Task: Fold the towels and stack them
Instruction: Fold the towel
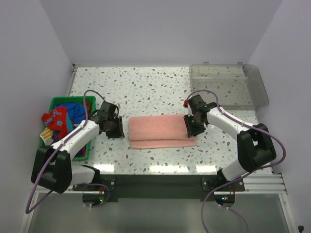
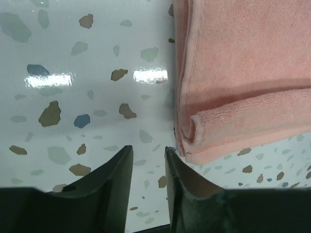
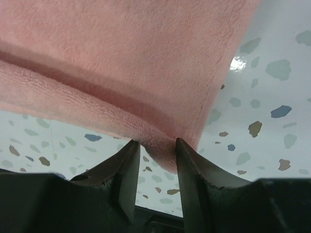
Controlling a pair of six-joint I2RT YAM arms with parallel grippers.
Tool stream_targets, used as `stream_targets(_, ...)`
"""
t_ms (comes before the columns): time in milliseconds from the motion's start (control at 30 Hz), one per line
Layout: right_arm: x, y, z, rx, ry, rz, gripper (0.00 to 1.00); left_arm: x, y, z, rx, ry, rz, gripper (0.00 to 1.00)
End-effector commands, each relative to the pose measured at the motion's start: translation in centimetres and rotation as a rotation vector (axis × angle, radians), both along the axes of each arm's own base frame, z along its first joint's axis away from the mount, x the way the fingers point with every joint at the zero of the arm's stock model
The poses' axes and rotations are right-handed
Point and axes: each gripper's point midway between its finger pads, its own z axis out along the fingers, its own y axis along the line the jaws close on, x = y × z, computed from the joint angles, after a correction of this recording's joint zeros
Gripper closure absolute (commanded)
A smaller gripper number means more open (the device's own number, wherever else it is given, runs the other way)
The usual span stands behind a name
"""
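Towels sit in two places on the speckled table [image 1: 146, 87]. A salmon pink towel [image 1: 160, 131] lies flat at the middle, folded into a long band running left to right, with a lower layer showing along its near edge. The others are heaped in the green basket [image 1: 58, 101] at the far left. In that heap a royal blue towel [image 1: 74, 109] shows toward the back, a red towel with a blue and white pattern [image 1: 54, 119] hangs at the basket's left side, and a yellowish striped towel [image 1: 46, 135] pokes out at the near left corner. A clear plastic tray [image 1: 228, 85] stands at the far right corner, apart from the pink band. The left gripper [image 2: 148, 150] hangs just off the band's left end. Its fingers [image 2: 119, 170] are parted a little with only bare tabletop between them, and the towel's rolled edge lies just beside one finger, ungripped. The right gripper [image 3: 156, 143] is low at the band's right end, fingers slightly apart, with the towel's near corner lying in the gap and touching both. They are opening and do not pinch that corner; it merely rests there.
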Motion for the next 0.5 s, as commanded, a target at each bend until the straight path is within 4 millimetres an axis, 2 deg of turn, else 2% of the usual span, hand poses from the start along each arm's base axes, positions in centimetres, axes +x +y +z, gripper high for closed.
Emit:
stream_targets(0, -1.4, 1.1, 1.5, 0.073, -0.020, 0.015, 0.60, -0.7, -0.3, 1.5, -0.049, -0.025, 0.053, 0.59)
stream_targets(33, -1.8, 1.3, 1.7, 0.076, -0.026, 0.023, 0.59, -0.5, -0.5, 2.6, -0.070, -0.065, 0.053, 0.49)
stream_targets(167, -3.6, 2.0, 2.4, 0.119, -0.023, 0.028, 0.52, -0.7, -1.2, 5.0, -0.127, -0.138, 0.067, 0.34)
stream_targets(233, -5.2, 2.3, 2.3, 0.141, -0.010, 0.027, 0.50, -0.9, -1.8, 6.1, -0.164, -0.166, 0.078, 0.27)
stream_targets(367, -6.9, 2.5, 1.6, 0.163, 0.024, 0.007, 0.49, -1.0, -3.1, 7.5, -0.229, -0.192, 0.073, 0.23)
stream_targets(467, -6.3, 2.3, 2.4, 0.176, -0.043, -0.018, 0.49, -0.7, -4.5, 8.5, -0.283, -0.209, 0.068, 0.23)
